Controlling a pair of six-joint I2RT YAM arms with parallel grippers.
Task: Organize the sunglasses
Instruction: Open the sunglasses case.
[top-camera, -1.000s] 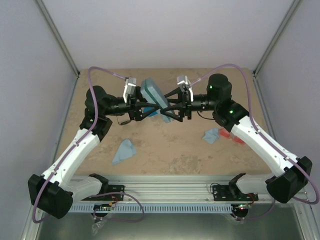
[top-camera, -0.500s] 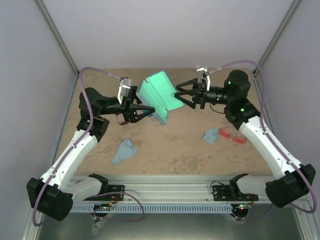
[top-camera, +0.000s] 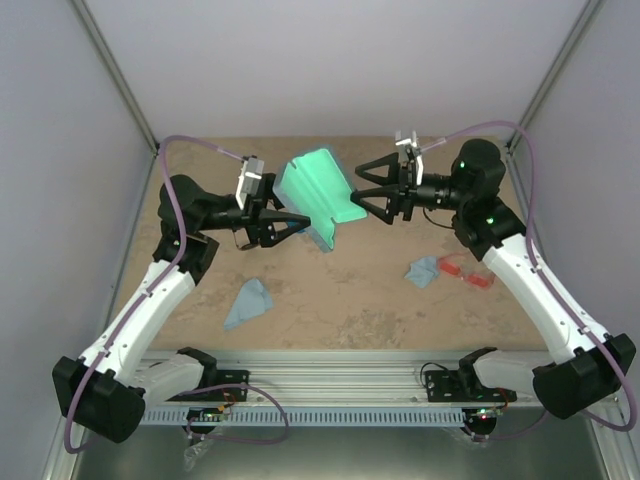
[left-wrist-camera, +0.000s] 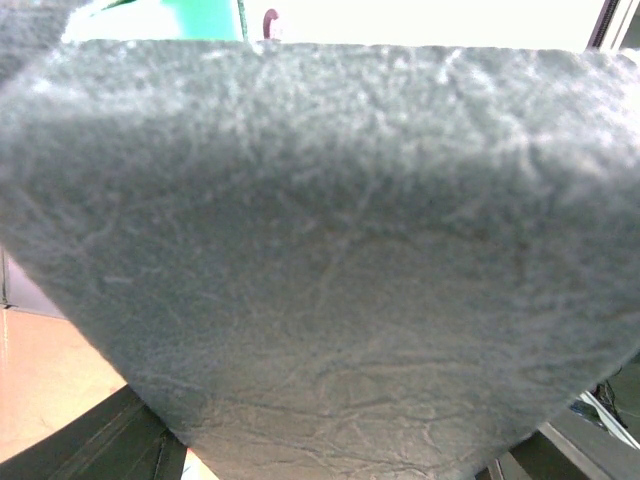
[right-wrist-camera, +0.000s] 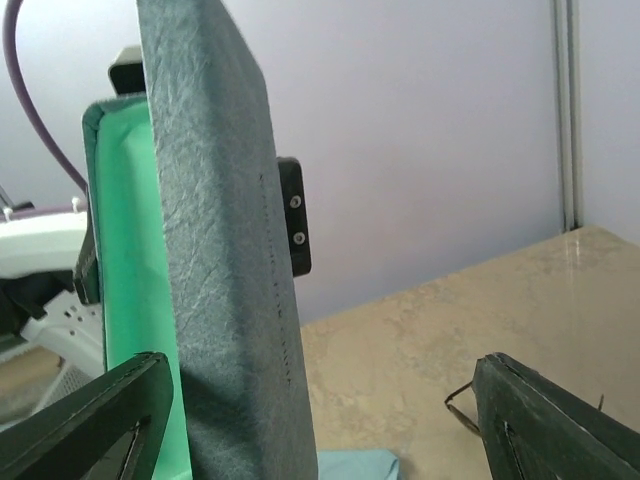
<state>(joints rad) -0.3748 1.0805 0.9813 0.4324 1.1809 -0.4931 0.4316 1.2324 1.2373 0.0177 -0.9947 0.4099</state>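
So far, our left gripper clasped the opened grey-blue rectangular case, and our right gripper gaped empty beside it. We judged nothing packed, the red-orange translucent plastic sunglasses lying on the beige table.

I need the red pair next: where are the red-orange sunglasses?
In the top view, the red-orange sunglasses lie on the right side of the table, just right of a light blue cloth.
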